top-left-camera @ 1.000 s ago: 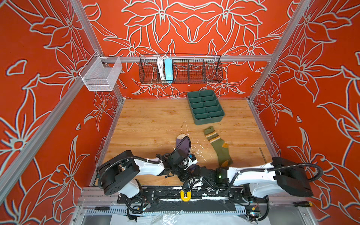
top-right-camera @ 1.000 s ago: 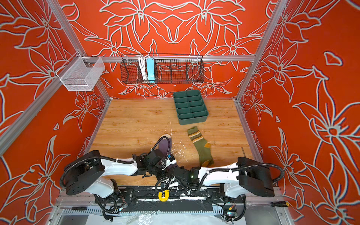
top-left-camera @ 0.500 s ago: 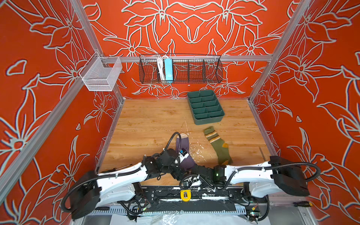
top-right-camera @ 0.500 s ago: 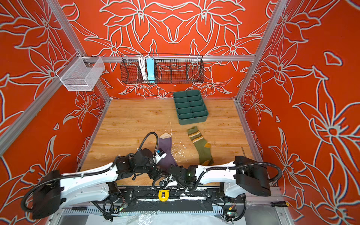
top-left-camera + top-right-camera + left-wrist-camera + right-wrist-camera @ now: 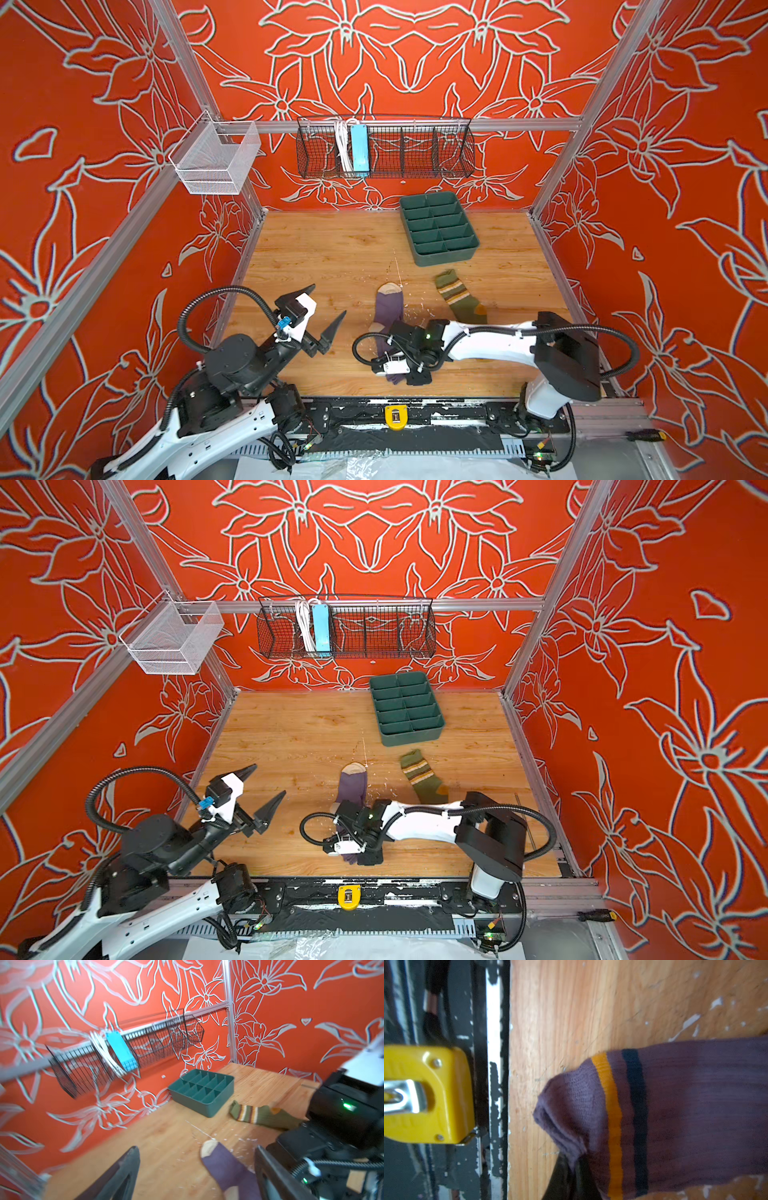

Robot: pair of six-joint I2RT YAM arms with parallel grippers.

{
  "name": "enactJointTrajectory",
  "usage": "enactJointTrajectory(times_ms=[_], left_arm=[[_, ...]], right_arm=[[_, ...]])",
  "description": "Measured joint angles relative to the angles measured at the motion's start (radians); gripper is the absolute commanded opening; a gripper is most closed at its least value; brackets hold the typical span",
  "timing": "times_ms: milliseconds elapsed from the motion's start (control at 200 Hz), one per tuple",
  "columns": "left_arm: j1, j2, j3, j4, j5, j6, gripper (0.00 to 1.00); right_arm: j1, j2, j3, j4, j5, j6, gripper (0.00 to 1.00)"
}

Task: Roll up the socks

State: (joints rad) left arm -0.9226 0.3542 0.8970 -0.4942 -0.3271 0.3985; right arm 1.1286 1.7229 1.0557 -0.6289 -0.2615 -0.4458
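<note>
Fixture: white mesh basket [image 5: 210, 164], hung on the left wall frame, well apart from the work.

Tool: left gripper [image 5: 328, 300], hovers above the bare wooden tabletop [image 5: 332, 249] on the left side. Jaws spread wide, nothing between them. Stands well apart from both socks.

Garment: purple sock [image 5: 390, 308], lies flat at full length near the middle of the tabletop. Cream toe points toward the back wall, striped cuff toward the front edge. Shows no turn of a roll.

Tool: right gripper [image 5: 415, 376], set low on the wood at the cuff end of the purple sock. Jaws pressed together. Seems, in the right wrist view, to pinch a fold at the cuff's edge, though the fingertips sit at the border of that view and the bite is hard to confirm.

Fixture: green divided tray [image 5: 446, 258], sits at the back right, no sock in any compartment.

Garment: olive sock [image 5: 462, 300], lies flat just right of the purple sock and apart from it. Striped cuff toward the back, toe hidden under the right arm.

Progress: judged to be at the very start. Done: at most a first hold on the purple cuff. Left: all of the rolling of the two socks.
</note>
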Motion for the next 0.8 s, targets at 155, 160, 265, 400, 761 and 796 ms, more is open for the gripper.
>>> enactJointTrajectory(times_ms=[155,160,265,400,761,796], left_arm=[[0.000,0.163,0.114,-0.155,0.032,0.280,0.85],[0.000,0.166,0.114,-0.158,0.033,0.286,0.85],[0.000,0.239,0.070,-0.212,0.072,0.422,0.84],[-0.027,0.282,-0.045,-0.224,0.117,0.527,0.81],[-0.458,0.414,-0.387,-0.017,-0.089,0.566,0.66],[-0.474,0.433,-0.394,-0.003,-0.103,0.549,0.59]], right_arm=[[-0.074,0.122,0.149,-0.088,-0.162,0.053,0.00],[-0.076,0.124,0.152,-0.090,-0.167,0.055,0.00],[-0.110,0.204,0.211,-0.125,-0.235,0.085,0.00],[-0.138,0.253,0.251,-0.171,-0.302,0.113,0.00],[-0.193,0.365,0.353,-0.270,-0.430,0.141,0.00],[-0.195,0.372,0.358,-0.275,-0.439,0.142,0.00]])
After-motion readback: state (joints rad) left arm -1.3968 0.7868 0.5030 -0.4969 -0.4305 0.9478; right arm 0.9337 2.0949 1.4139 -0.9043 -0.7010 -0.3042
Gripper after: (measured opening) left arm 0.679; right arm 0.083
